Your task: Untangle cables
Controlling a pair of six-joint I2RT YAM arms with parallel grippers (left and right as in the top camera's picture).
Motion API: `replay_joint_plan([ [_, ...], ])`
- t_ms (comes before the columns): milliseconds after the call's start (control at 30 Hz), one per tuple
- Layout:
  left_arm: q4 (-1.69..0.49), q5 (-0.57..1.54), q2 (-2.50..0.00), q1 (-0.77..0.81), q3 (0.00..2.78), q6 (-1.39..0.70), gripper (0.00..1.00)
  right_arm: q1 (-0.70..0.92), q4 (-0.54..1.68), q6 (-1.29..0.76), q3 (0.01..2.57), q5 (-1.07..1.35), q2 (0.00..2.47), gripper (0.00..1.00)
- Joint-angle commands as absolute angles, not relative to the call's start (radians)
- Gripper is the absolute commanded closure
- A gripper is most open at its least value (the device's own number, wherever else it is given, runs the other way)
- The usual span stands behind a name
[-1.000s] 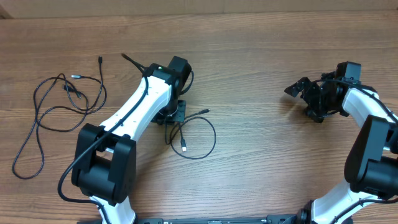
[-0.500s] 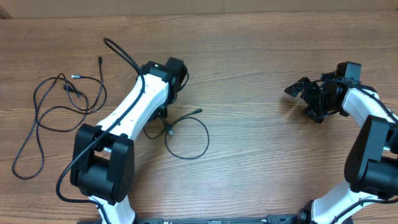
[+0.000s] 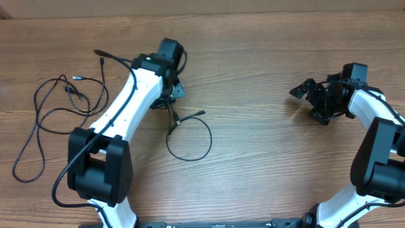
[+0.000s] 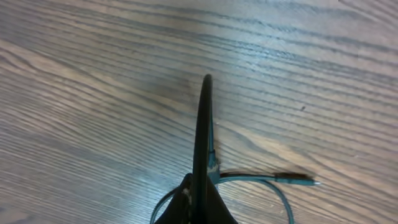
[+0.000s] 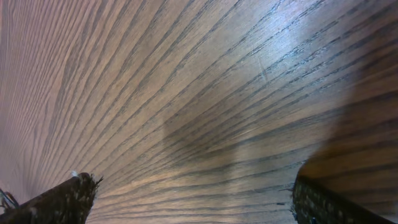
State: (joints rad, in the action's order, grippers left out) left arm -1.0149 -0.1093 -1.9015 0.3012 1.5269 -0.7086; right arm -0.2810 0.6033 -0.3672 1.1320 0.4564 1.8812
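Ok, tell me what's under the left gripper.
A looped cable runs up under the left gripper, which is shut on it; its plug sticks out beside. Overhead, the arm hides the grip point itself.

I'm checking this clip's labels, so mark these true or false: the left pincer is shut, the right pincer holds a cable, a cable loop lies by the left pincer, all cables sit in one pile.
The left pincer is shut: true, closed on the looped cable.
The right pincer holds a cable: false; it is open and empty above the wooden table.
A cable loop lies by the left pincer: true.
All cables sit in one pile: false; other cables lie apart, further left.
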Motion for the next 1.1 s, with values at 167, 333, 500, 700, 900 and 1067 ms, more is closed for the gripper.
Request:
replay_joint_plan([
  [167, -1.043, -0.108, -1.862, 0.223, 1.550, -0.787, 0.96, -0.284, 0.603, -0.370, 1.121, 0.446, 1.893, 0.00],
  [333, -1.038, 0.015, -1.862, 0.195, 1.550, -0.829, 0.96, -0.284, 0.603, -0.370, 1.121, 0.446, 1.893, 0.00],
  [500, -1.043, 0.023, -1.862, 0.203, 1.550, -0.585, 0.96, -0.284, 0.603, -0.370, 1.121, 0.446, 1.893, 0.00],
  [700, -1.126, 0.020, -1.862, 0.309, 1.549, -0.279, 0.96, -0.284, 0.603, -0.370, 1.121, 0.446, 1.893, 0.00],
  [900, -1.158, -0.072, -1.863, 0.507, 1.546, -0.205, 0.96, -0.284, 0.603, -0.370, 1.121, 0.446, 1.893, 0.00],
  [1067, -1.183, -0.199, -1.863, 0.656, 1.530, -0.185, 0.94, -0.284, 0.603, -0.370, 1.121, 0.446, 1.893, 0.00],
])
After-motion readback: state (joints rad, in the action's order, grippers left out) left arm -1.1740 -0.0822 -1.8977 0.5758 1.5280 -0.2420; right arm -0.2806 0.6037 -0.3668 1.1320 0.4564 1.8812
